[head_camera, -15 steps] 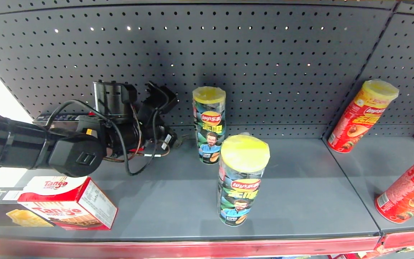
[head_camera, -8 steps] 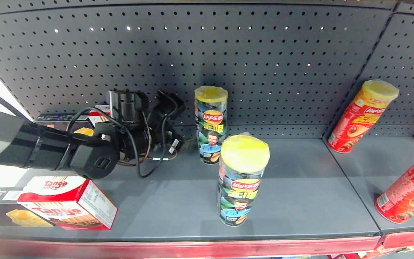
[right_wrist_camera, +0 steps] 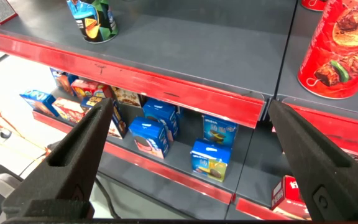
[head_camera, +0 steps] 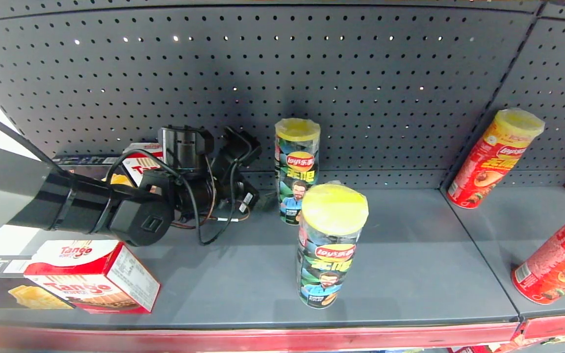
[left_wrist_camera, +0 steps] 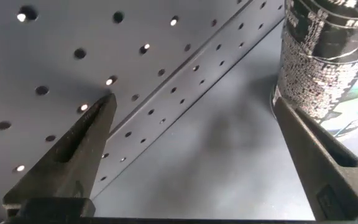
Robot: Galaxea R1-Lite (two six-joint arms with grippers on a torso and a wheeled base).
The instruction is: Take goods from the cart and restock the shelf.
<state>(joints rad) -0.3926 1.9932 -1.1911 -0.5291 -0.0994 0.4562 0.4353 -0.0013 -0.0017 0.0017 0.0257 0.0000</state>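
Two dark chip cans with yellow lids stand on the grey shelf board (head_camera: 410,255). The rear can (head_camera: 297,166) is near the pegboard and the front can (head_camera: 329,245) stands closer to the red edge. My left gripper (head_camera: 257,197) lies low at the back of the shelf, just left of the rear can. In the left wrist view this gripper (left_wrist_camera: 192,102) is open, and the rear can (left_wrist_camera: 328,56) sits beside one finger (left_wrist_camera: 316,155), outside the gap. My right gripper (right_wrist_camera: 188,112) hangs open and holds nothing, in front of the shelf's red edge (right_wrist_camera: 166,84).
A red-and-white wafer box and a dark box lie at the front left, and another box (head_camera: 138,159) sits behind the left arm. Two red chip cans (head_camera: 496,157) (head_camera: 557,260) stand on the adjacent right bay. Blue boxes (right_wrist_camera: 157,127) fill the lower shelf.
My left arm has slid to the right along the back of the shelf. The rear can has shifted a little to the right with it. The front can has stayed put.
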